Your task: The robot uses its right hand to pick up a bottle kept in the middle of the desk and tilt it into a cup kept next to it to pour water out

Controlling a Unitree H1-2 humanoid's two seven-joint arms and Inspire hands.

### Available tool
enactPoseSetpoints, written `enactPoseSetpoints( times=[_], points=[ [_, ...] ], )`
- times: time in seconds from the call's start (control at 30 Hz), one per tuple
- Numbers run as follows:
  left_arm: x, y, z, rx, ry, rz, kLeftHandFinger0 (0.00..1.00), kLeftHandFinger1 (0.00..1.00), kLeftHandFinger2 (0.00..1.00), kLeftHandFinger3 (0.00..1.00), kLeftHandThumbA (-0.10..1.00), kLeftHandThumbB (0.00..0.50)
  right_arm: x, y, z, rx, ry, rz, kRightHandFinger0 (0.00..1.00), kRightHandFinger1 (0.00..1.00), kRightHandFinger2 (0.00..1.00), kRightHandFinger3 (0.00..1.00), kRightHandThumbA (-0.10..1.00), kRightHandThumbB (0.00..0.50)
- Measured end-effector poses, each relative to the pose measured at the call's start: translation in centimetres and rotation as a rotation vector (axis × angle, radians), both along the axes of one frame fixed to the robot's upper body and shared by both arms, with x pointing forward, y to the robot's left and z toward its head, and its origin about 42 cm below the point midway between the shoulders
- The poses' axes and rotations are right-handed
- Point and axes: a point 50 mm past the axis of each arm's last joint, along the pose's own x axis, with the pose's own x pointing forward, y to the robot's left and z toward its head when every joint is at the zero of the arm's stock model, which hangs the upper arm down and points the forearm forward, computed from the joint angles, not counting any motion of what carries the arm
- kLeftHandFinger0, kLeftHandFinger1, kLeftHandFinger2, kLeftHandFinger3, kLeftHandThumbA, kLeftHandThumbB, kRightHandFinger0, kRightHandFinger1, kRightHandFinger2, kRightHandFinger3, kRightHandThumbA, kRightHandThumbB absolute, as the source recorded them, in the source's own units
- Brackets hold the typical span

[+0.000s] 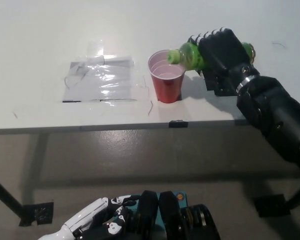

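My black right hand [221, 48] is shut on the green bottle [188, 54], which lies nearly level in the air. Its capped green mouth points left and hangs over the right rim of the red cup [167, 76]. The cup stands upright on the white desk [50, 40], and its inside looks pale. The hand covers most of the bottle's body; only the neck end and a bit of the base show. My white left hand [92, 220] rests low at the bottom left, below the desk edge.
A patch of clear tape or plastic film [101, 81] lies flat on the desk left of the cup. A black square marker [216, 82] sits on the desk under my right hand. A small black tab [178, 123] sits on the desk's front edge.
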Motion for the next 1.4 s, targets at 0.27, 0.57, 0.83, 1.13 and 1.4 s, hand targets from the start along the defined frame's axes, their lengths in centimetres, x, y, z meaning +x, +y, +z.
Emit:
enactPoseSetpoints(
  times=[0.27,0.57,0.83,1.13,1.4],
  points=[
    [0.0,0.0,0.0,0.001,0.000,-0.001,1.00,1.00,1.00,1.00,0.43,0.500,0.7,-0.8,0.9,-0.076,-0.034,-0.001,0.00,0.17,0.38,0.41,0.04,0.199],
    [0.0,0.0,0.0,0.002,0.001,-0.002,1.00,1.00,1.00,1.00,0.41,0.500,1.2,-2.3,2.5,-0.200,-0.096,0.003,0.00,0.13,0.37,0.41,-0.01,0.223],
    [0.0,0.0,0.1,0.001,0.003,-0.002,1.00,1.00,1.00,1.00,0.38,0.500,1.5,-1.5,2.3,-0.307,-0.128,0.015,0.00,0.17,0.37,0.20,-0.05,0.153],
    [0.1,0.0,0.1,0.000,0.011,-0.002,1.00,1.00,1.00,1.00,0.39,0.500,1.6,0.2,3.7,-0.354,-0.179,0.054,0.00,0.14,0.25,0.26,-0.05,0.188],
    [0.4,-0.1,0.4,0.001,0.004,-0.011,1.00,1.00,1.00,1.00,0.40,0.500,2.2,-0.1,4.5,-0.422,-0.233,0.058,0.00,0.18,0.35,0.23,-0.10,0.177]
  ],
)
